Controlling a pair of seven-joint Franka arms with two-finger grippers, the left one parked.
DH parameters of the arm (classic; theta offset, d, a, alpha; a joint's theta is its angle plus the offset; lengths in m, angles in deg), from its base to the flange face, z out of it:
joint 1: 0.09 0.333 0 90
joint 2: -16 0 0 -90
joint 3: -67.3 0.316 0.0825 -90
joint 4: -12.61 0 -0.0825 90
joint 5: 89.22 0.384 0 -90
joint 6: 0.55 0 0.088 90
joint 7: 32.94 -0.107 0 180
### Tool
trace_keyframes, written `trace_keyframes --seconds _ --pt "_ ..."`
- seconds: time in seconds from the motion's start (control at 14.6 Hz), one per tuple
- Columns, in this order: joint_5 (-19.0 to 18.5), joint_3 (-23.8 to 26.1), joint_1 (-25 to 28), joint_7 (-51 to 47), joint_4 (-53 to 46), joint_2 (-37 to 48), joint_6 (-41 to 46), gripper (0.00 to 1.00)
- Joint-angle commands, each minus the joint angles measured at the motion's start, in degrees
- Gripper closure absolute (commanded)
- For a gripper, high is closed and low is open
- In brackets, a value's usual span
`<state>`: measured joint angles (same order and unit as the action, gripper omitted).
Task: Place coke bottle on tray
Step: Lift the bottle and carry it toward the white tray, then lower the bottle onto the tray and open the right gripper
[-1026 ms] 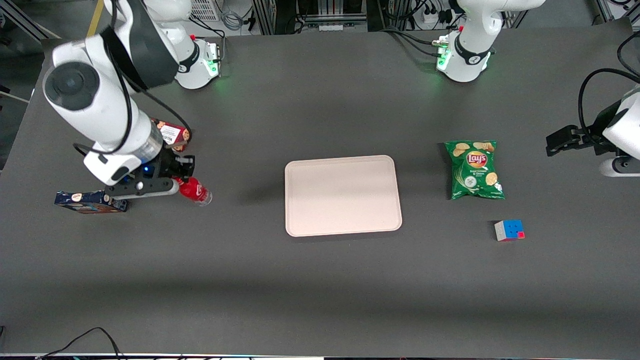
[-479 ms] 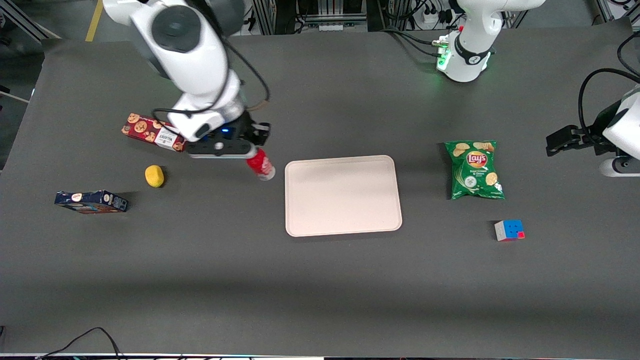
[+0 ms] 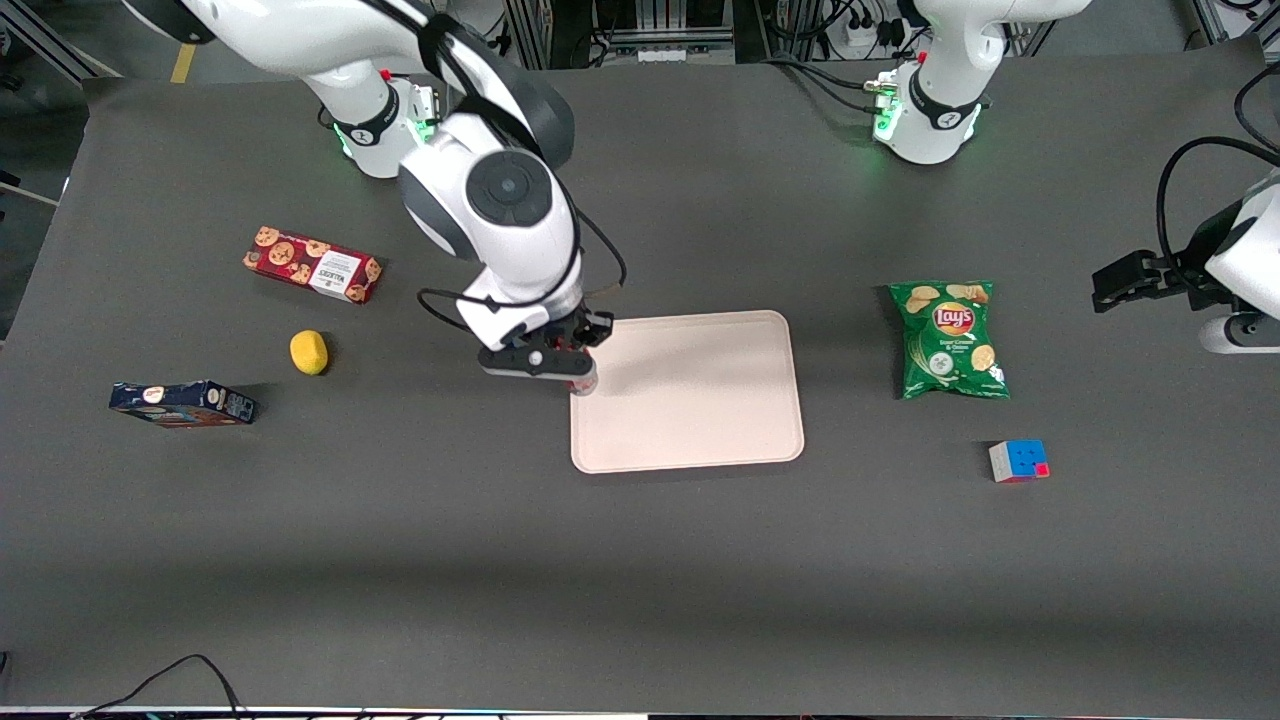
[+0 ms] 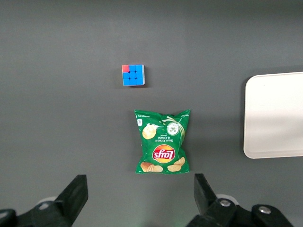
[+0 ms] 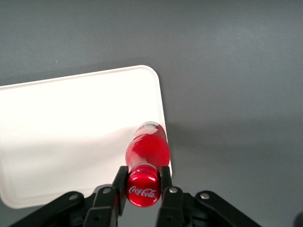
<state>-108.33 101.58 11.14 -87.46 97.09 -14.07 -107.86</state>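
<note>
My right gripper (image 3: 575,372) is shut on the red cap of the coke bottle (image 5: 147,151) and holds it hanging upright over the edge of the tray (image 3: 700,400) that faces the working arm's end of the table. In the front view the hand hides nearly all of the bottle; only its clear base (image 3: 584,386) peeks out. In the right wrist view the gripper (image 5: 142,182) has one finger on each side of the cap, and the bottle hangs above the tray's rim (image 5: 94,75). The pale pinkish-beige tray also shows in the left wrist view (image 4: 274,118).
A red cookie box (image 3: 312,264), a lemon (image 3: 309,352) and a dark blue box (image 3: 182,403) lie toward the working arm's end. A green Lay's bag (image 3: 948,338) and a puzzle cube (image 3: 1019,460) lie toward the parked arm's end.
My right gripper has carried the coke bottle from beside the blue box, past the cookie box, to the tray's edge. The lemon came into sight as the arm moved off.
</note>
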Motion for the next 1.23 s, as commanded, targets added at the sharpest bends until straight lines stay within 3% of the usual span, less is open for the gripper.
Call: trace_keyframes --seconds 0.0,0.55,0.68,0.75,0.82,1.16 --pt "-3.30 -0.01 1.61 -3.57 -3.18 -5.16 -2.53 1.00" --pt "-6.90 -0.09 2.75 -7.44 -3.18 -9.04 -5.01 1.00" --pt "-6.99 -0.18 2.75 -7.44 -3.18 -9.13 -5.10 0.58" --pt "-6.99 -0.18 2.75 -7.53 -3.18 -9.13 -5.53 0.14" --pt "-6.99 -0.18 2.75 -8.23 -3.10 -9.13 -5.80 0.00" --pt "-6.03 -0.01 0.30 -8.32 -2.75 -2.74 -5.01 0.00"
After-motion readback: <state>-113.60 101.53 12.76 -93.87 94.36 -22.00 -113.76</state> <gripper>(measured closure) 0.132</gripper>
